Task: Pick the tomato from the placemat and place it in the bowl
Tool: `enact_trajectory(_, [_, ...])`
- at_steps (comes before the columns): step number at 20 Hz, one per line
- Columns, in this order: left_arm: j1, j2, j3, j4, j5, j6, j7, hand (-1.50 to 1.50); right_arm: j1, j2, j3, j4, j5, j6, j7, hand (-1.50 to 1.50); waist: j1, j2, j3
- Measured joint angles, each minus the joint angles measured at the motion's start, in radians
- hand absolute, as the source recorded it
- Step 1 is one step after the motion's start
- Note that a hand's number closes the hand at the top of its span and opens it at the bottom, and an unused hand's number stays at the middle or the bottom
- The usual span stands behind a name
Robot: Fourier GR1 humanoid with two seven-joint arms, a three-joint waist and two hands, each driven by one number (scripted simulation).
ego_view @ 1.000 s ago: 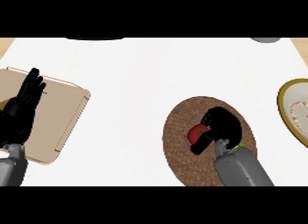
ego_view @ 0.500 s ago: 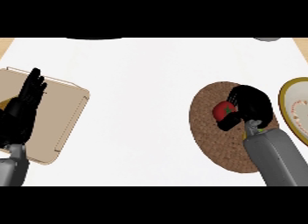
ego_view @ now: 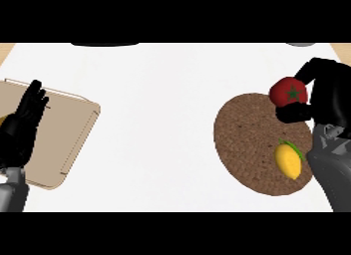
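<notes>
The tomato (ego_view: 288,91) is now off the placemat (ego_view: 261,144), held above the mat's far right edge near the counter's right side; half a second ago it sat lower, over the mat's middle, and a second ago the hand was closing on it there. That lift means the pick is done and the carry toward the bowl has begun, though the bowl itself, which showed at the counter's right edge earlier, is now hidden behind the arm. The right hand (ego_view: 324,94) is clamped on the tomato, its fingers curled round the fruit's right side and underside, so the red skin and green stem face up and left. With the hand raised, a yellow fruit (ego_view: 288,159) shows on the near right part of the placemat. The left hand (ego_view: 20,127) rests with fingers straight over a tan board (ego_view: 68,129) at the counter's left edge.
</notes>
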Motion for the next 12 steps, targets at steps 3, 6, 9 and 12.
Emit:
enact_trajectory(3, [-0.001,0.001,0.007,0.003,0.001,-0.009,-0.005,0.00,-0.008,-0.034,-0.067,-0.091,-0.003,0.037,0.026,1.50,0.001,0.002,0.000])
enact_trajectory(6, [-0.016,-0.016,-0.001,-0.007,-0.012,0.002,0.014,0.00,0.012,-0.066,-0.152,-0.139,-0.035,0.050,0.014,1.50,0.003,0.004,0.000])
enact_trajectory(9, [-0.023,-0.010,0.015,-0.002,-0.008,-0.013,0.018,0.00,0.043,-0.098,-0.242,-0.144,-0.084,0.048,-0.037,1.50,0.005,0.006,0.001])
enact_trajectory(12, [-0.024,-0.023,0.011,-0.004,-0.019,-0.009,0.017,0.00,0.069,-0.105,-0.320,-0.091,-0.128,-0.007,-0.114,1.50,0.008,0.007,0.001])
